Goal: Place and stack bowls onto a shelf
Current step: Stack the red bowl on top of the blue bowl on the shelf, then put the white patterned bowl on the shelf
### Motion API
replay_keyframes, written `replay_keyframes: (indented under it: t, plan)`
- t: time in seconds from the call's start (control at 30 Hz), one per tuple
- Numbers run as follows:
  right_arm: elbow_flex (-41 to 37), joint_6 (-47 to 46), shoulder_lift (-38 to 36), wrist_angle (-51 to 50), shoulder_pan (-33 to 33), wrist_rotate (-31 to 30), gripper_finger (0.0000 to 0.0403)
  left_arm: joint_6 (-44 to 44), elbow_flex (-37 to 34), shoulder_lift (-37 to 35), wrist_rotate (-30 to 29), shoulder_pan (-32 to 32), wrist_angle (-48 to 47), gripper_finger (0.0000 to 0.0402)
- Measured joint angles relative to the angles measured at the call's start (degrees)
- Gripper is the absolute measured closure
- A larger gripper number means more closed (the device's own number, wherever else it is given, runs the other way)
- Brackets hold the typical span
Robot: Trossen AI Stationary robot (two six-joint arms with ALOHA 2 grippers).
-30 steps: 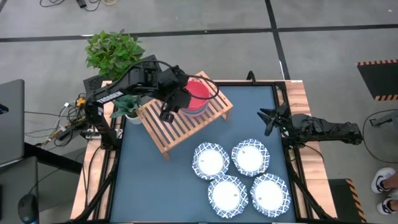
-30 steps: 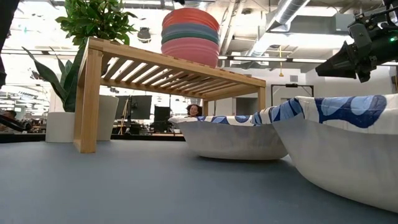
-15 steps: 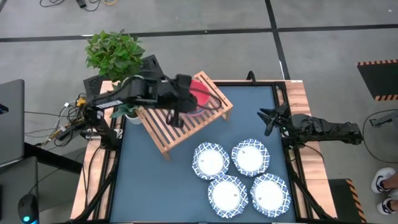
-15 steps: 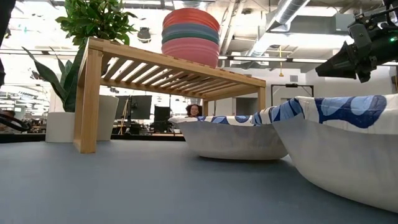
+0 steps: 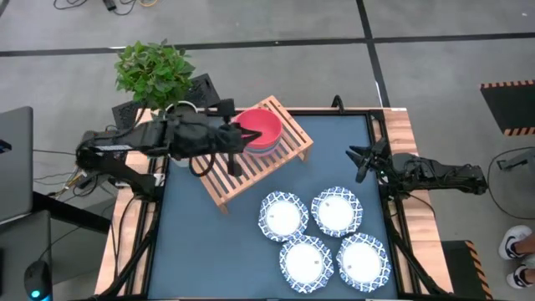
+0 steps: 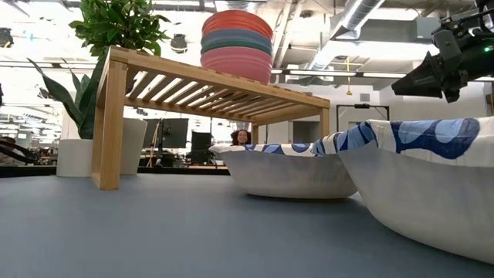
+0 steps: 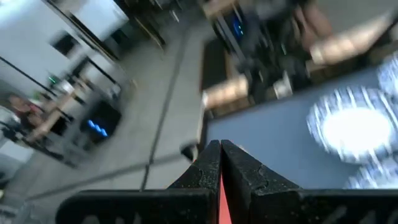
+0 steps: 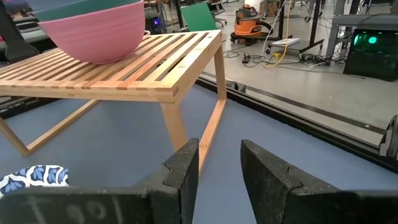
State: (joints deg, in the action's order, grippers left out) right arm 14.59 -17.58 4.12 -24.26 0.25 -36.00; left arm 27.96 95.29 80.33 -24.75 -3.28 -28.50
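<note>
Though left wrist view blurred, left fingers (image 7: 220,163) pressed together, empty; right fingers (image 8: 221,163) apart.

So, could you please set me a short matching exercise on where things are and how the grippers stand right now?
Column one:
1. stack of plain round bowls with the red one on top
2. four shallow white dishes with blue patterned rims
3. left gripper
4. right gripper

Column two:
A. open, at the table's right edge
B. on the low wooden slatted shelf
C. on the dark blue tabletop
D. shut, over the stack

Pairs: 1-B, 2-C, 3-D, 4-A
</note>
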Motion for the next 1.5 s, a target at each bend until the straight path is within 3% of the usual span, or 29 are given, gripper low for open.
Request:
replay_keyframes:
  t: [0.23,0.43,0.7,1.13,1.5]
  plan:
    - [0.00,0.00,0.00,-0.04,0.00,-0.01,0.0259,2.13,-22.40,-6.31,-3.31,0.01,28.16,0.0401]
    - [0.00,-0.44,0.00,-0.18,0.00,-0.01,0.0259,0.98,-30.30,-6.21,-5.85,0.06,39.52,0.0401]
    - [0.00,-0.57,0.00,-0.21,0.00,-0.01,0.0259,-8.69,-31.72,-6.18,-13.54,0.14,35.73,0.0401]
    - [0.00,-0.52,0.00,-0.21,0.00,-0.01,0.0259,-23.87,-31.70,-6.16,-15.11,1.00,24.93,0.0401]
    - [0.00,-0.50,0.00,-0.19,0.00,-0.01,0.0259,-19.43,-30.55,-6.96,-14.80,-2.37,30.14,0.0401]
